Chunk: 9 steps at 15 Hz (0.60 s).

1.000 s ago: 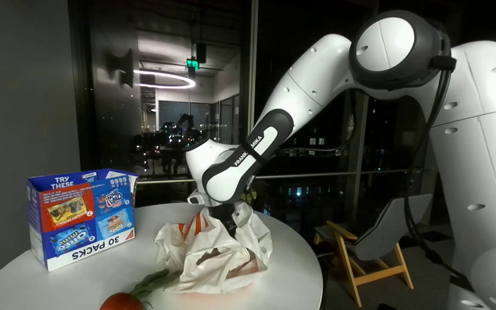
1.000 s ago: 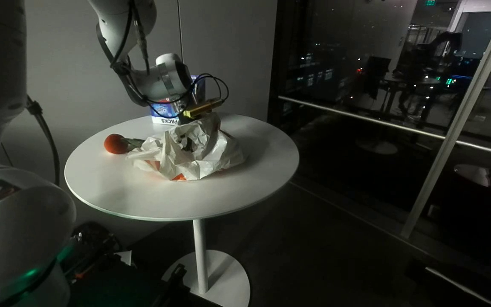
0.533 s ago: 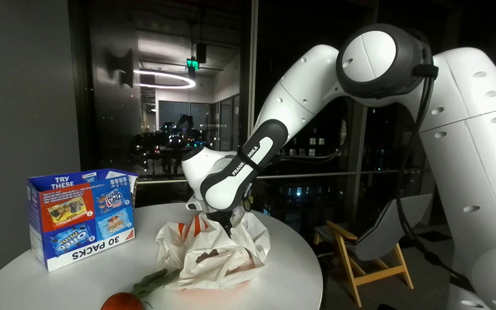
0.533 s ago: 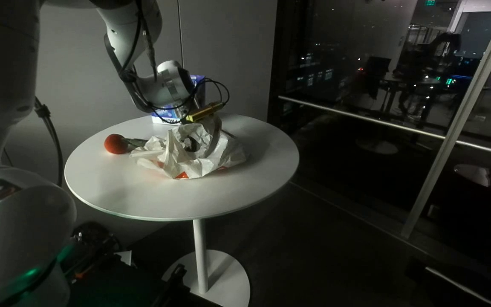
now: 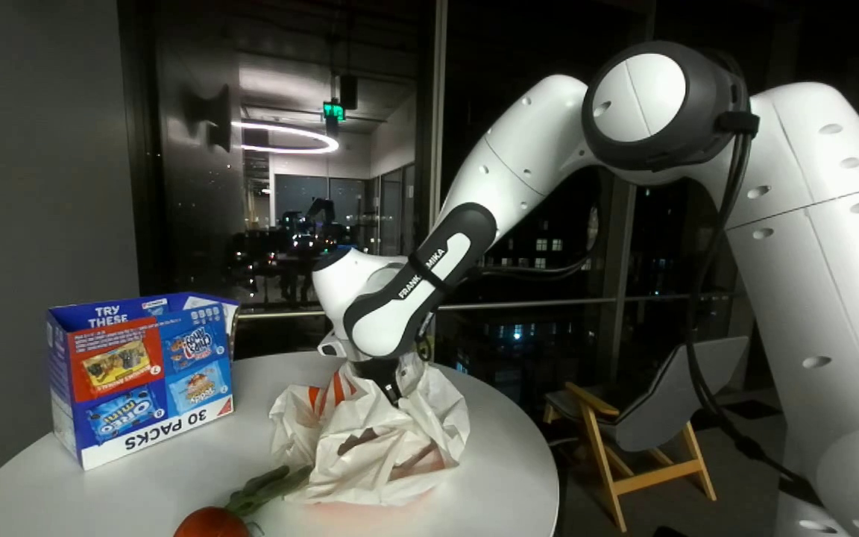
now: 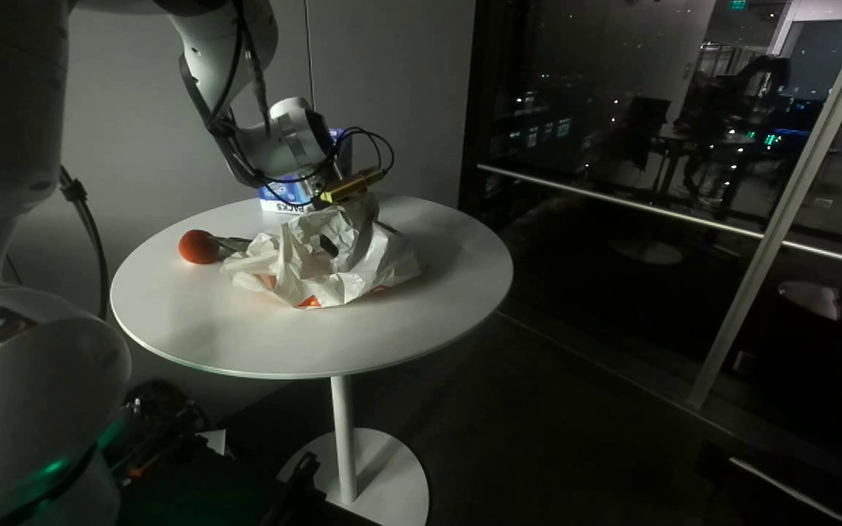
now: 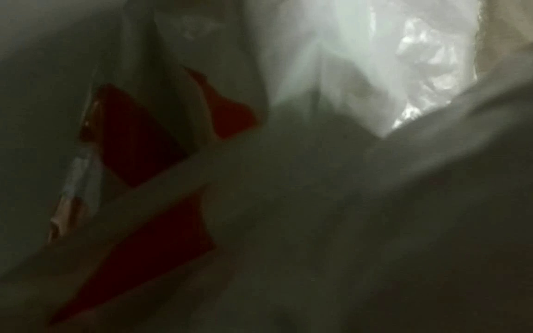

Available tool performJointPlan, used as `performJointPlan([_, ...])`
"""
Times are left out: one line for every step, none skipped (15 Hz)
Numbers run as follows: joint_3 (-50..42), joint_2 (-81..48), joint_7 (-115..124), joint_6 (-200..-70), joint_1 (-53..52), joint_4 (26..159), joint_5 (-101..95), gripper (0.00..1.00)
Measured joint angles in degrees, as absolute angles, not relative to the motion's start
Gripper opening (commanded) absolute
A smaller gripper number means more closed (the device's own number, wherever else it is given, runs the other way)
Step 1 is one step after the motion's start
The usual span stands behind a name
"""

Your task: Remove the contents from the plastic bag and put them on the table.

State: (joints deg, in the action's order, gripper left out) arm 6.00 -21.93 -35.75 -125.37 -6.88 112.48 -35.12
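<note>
The plastic bag [image 5: 377,455], white with red-orange print, lies crumpled on the round white table [image 6: 304,340]. Pointing down, my gripper [image 5: 391,389] has its fingers among the bag's upper folds; the tips are partly hidden, so how far apart they stand does not show. Of the contents, a dark brown patch [image 5: 357,441] shows through a gap in the plastic. In an exterior view a small dark shape [image 6: 329,245] appears in the bag's opening; I cannot tell what it is. Bag plastic [image 7: 312,152] fills the dark wrist view, hiding the fingers there.
A red-orange round thing [image 6: 199,247] with a green stalk [image 5: 265,490] lies on the table against the bag's side. Behind stands the blue printed box [image 5: 146,384]. A grey chair [image 5: 653,395] is beyond the table's edge.
The arm has come lower, then the wrist has risen a little. The bag has shifted slightly with it, and the dark shape in its opening has changed position. The box stays put.
</note>
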Motion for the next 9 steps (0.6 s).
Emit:
performJointPlan([6.00,-21.93,-35.75,-125.37,-6.85,112.40,-35.12,0.04])
performJointPlan([6.00,-21.93,-35.75,-125.37,-6.81,112.33,-35.11,0.07])
performJointPlan([6.00,-21.93,-35.75,-125.37,-6.76,112.32,-35.04,0.07])
performJointPlan([6.00,-21.93,-35.77,-125.37,-6.71,112.30,-34.87,0.07])
performJointPlan([6.00,-21.93,-35.79,-125.30,-6.67,112.23,-34.58,0.07])
performJointPlan([6.00,-21.88,-35.88,-125.10,-6.63,112.12,-34.09,0.07])
performJointPlan([6.03,-21.72,-36.13,-124.82,-6.56,112.05,-33.30,0.07])
performJointPlan([6.08,-21.37,-36.61,-124.28,-6.48,112.00,-32.26,0.07])
performJointPlan([6.13,-20.81,-37.05,-123.13,-6.44,112.00,-31.18,0.06])
